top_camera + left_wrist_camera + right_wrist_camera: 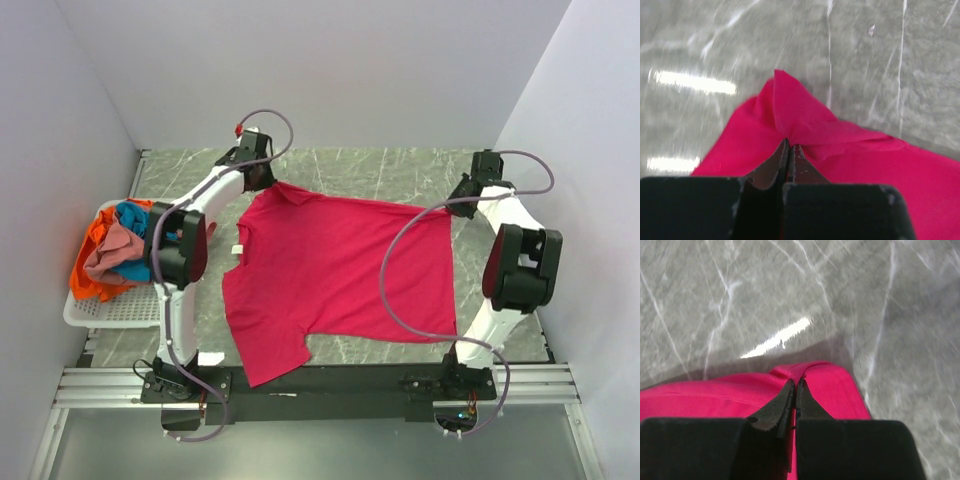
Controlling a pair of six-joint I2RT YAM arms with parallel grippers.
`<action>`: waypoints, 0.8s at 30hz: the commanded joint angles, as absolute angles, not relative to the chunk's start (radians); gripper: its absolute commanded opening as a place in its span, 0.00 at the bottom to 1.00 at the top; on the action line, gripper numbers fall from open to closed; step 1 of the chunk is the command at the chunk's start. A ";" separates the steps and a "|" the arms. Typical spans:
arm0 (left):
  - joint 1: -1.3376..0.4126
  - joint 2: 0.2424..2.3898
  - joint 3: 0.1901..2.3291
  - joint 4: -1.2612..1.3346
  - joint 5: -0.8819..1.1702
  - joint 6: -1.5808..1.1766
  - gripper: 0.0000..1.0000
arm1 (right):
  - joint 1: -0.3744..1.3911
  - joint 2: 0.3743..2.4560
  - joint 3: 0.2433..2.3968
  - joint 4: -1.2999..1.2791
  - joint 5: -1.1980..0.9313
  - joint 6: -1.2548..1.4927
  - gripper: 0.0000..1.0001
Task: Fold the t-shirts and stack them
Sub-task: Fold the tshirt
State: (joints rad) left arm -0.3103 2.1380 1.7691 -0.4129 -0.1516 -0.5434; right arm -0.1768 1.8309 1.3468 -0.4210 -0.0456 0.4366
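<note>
A bright magenta-pink t-shirt point(340, 265) lies spread over the middle of the marble table, one sleeve hanging toward the front edge. My left gripper point(265, 178) is shut on its far left corner, where the cloth point(790, 117) bunches into a peak just past the fingertips. At the far right, my right gripper point(462, 192) is shut on the shirt's other far corner; a folded hem point(810, 372) sits pinched between the black fingers point(777, 405). Orange, teal-blue and dusty pink t-shirts point(110, 250) lie heaped in the basket at the left.
A white slatted plastic basket point(110, 310) stands at the left edge against the wall. White walls close in the table on the left, back and right. A black rail point(330, 380) carries both arm bases along the front. Bare marble point(400, 165) shows behind the shirt.
</note>
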 commanded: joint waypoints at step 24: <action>-0.400 1.605 1.316 -0.684 -0.253 -0.903 0.01 | -0.183 1.539 1.152 -0.557 0.029 0.364 0.00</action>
State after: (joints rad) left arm -0.3878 1.6558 1.3342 -0.6289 -0.2100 -0.8547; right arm -0.1768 1.5730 1.1530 -0.5476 -0.0002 0.3847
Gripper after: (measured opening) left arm 0.014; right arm 0.012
